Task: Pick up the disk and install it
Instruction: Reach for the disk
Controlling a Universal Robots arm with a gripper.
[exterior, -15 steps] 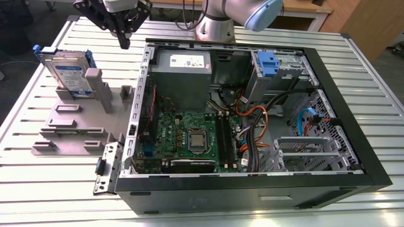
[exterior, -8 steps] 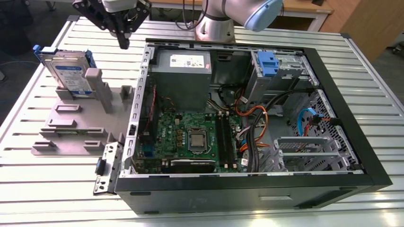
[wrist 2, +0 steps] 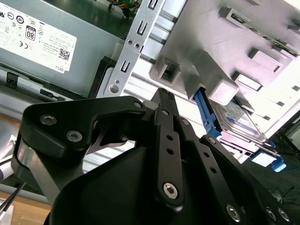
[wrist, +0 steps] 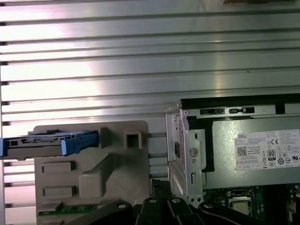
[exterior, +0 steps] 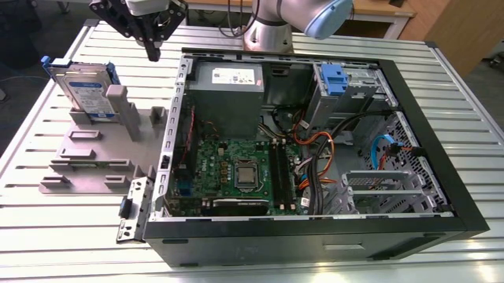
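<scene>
At two o'clock from the disk (exterior: 82,88) in the exterior view, we log the gripper (exterior: 153,54) clenched, empty; disk stands in grey fixture (exterior: 94,154).

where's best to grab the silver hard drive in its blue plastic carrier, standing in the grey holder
Probably the top edge of the silver hard drive, pinched across its flat faces from above: it stands on edge, its lower end seated in the grey holder.
</scene>
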